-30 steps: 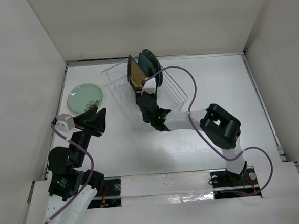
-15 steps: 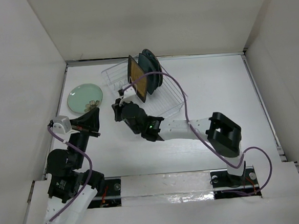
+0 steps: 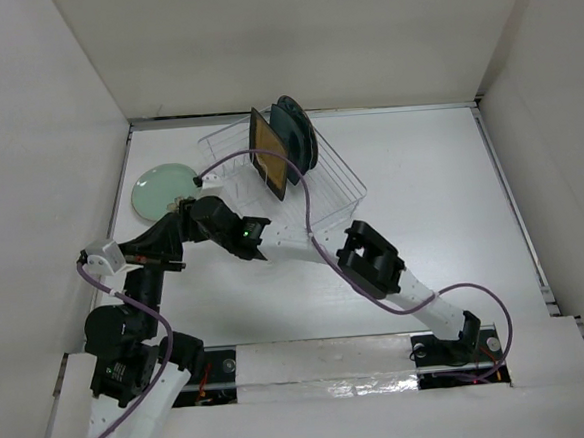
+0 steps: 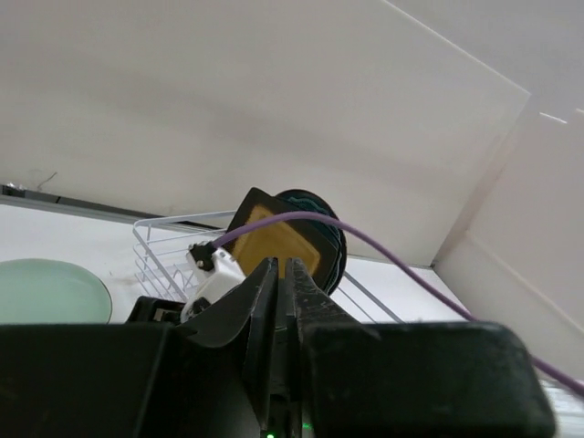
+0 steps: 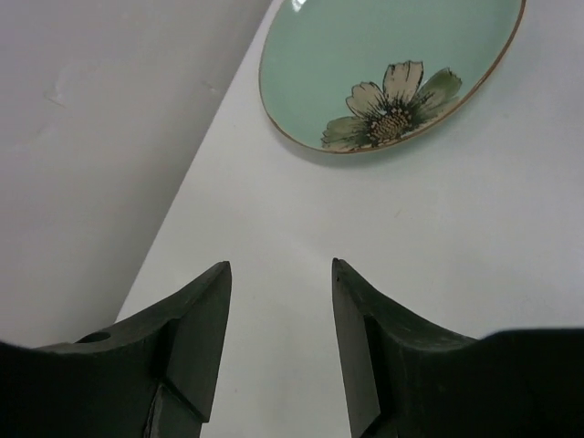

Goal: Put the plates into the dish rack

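The clear dish rack (image 3: pixel 331 181) stands at the back centre. The mustard-yellow square plate (image 3: pixel 269 164) stands upright in it, with dark teal plates (image 3: pixel 297 133) upright behind it. The pale mint green plate (image 3: pixel 157 186), with a flower on it, lies flat on the table at the left and fills the top of the right wrist view (image 5: pixel 383 73). My right gripper (image 5: pixel 281 266) is open and empty, reaching far left (image 3: pixel 183 211) just short of that plate's near rim. My left gripper (image 4: pixel 281 266) is shut and empty beside it (image 3: pixel 164 250), facing the rack (image 4: pixel 160 251).
The left side wall (image 5: pixel 100 137) runs close beside the mint plate. The right arm's forearm (image 3: pixel 294 244) and purple cable (image 3: pixel 305 193) stretch across the table in front of the rack. The right wrist's white camera (image 4: pixel 215 270) sits close before my left fingers.
The right gripper let go of the yellow plate in the rack and swung left to the mint plate. The left arm drew back toward the left.
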Robot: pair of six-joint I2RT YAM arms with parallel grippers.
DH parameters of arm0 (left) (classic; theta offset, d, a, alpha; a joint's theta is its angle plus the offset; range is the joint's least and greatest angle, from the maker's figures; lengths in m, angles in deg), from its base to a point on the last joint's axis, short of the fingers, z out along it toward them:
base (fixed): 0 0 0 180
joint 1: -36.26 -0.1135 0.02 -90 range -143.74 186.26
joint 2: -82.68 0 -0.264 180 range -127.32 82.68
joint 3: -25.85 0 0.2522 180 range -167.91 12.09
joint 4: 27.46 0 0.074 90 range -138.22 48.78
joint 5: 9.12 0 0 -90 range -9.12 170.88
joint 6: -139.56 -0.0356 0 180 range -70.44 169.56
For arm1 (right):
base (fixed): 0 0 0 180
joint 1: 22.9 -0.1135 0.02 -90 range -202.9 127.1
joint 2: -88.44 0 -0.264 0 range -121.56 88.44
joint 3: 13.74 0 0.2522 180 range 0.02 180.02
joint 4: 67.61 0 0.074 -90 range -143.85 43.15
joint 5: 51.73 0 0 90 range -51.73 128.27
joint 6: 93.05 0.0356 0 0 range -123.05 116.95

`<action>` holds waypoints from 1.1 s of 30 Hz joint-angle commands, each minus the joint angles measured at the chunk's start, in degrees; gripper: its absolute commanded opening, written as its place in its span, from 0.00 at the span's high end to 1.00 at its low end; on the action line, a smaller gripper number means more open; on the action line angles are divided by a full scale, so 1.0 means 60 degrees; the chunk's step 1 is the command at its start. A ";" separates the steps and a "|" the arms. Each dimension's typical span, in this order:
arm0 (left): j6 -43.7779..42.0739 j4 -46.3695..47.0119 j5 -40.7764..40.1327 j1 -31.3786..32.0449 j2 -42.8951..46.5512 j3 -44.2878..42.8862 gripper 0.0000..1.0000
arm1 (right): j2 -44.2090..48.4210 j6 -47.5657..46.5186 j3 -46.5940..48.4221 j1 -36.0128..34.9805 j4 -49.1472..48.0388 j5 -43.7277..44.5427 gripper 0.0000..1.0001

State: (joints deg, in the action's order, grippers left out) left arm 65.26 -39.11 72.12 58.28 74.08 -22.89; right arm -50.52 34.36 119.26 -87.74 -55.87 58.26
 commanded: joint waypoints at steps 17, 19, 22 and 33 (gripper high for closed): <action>0.0898 0.0234 -0.1631 -0.0125 -0.4627 -0.2589 0.66 | 0.4699 -0.1575 -0.5076 -0.0984 -0.3090 -0.1705 0.89; 0.1000 0.0132 -0.1487 -0.0432 -0.5781 -0.2913 0.65 | 0.5242 -0.2088 -0.5852 -0.1277 -0.3105 -0.1618 0.97; 0.1366 0.0248 -0.1310 -0.1220 -0.6620 -0.3047 0.65 | 0.6471 -0.2688 -0.7184 -0.1892 -0.3208 -0.1268 1.00; 0.3329 0.1157 0.1400 -0.5689 -0.9258 -0.1672 0.42 | 1.0090 -0.3056 -1.1420 -0.2905 -0.3429 0.0096 1.00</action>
State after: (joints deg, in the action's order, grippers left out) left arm 80.73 -35.90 75.99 27.83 20.33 -34.82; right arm 6.09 17.42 53.06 -105.40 -74.12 55.79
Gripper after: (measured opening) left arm 0.554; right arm 0.010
